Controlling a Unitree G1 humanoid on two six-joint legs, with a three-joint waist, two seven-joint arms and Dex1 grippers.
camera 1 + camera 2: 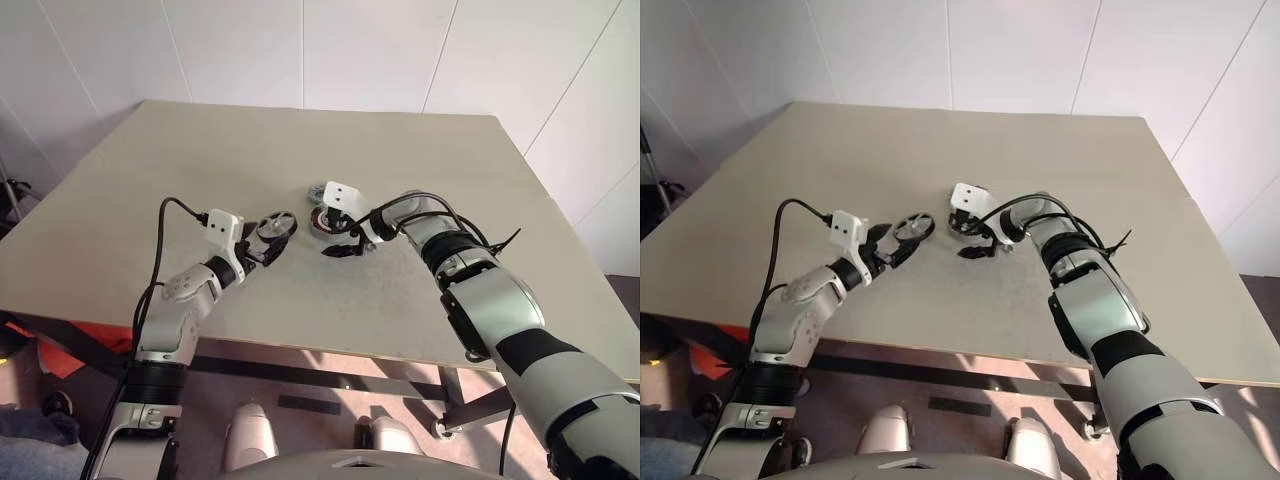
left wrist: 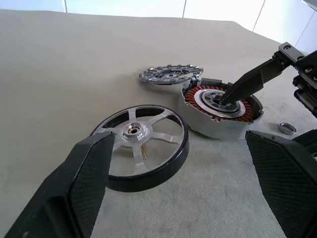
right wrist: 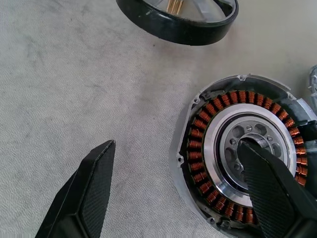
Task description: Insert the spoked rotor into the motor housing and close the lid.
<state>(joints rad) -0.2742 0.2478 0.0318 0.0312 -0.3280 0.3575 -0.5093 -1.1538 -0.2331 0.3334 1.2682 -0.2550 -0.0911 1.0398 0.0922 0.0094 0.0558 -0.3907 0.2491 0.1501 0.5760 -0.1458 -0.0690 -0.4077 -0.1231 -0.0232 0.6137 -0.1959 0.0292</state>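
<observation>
The spoked rotor [image 2: 141, 147] is lying on the surface [image 1: 300, 150], tilted, its black rim facing up and its pale spokes and brass-coloured hub showing. It is sitting just ahead of the left hand [image 2: 173, 198], in line with the gap between the two black fingers [image 2: 81, 183], which are standing wide apart and gripping nothing. No finger is touching the rotor.

The motor housing [image 3: 242, 158] is resting on the surface just beyond the rotor, close beside it but apart, with its ring of copper-red windings and pale centre exposed. The right hand [image 3: 178, 188] is reaching down over it, released, fingers spread wide. One fingertip [image 3: 257, 163] is sitting over the pale centre of the housing, at or inside the bore; whether it is touching cannot be told. The other finger is hanging over bare surface outside the housing wall, on the side nearest the robot.

The lid [image 2: 171, 76] is lying beyond the housing, just beside it, its slotted face propped at a slight tilt.

A small metal ring [image 2: 287, 128] is lying on the surface near the housing, close to the right hand.
</observation>
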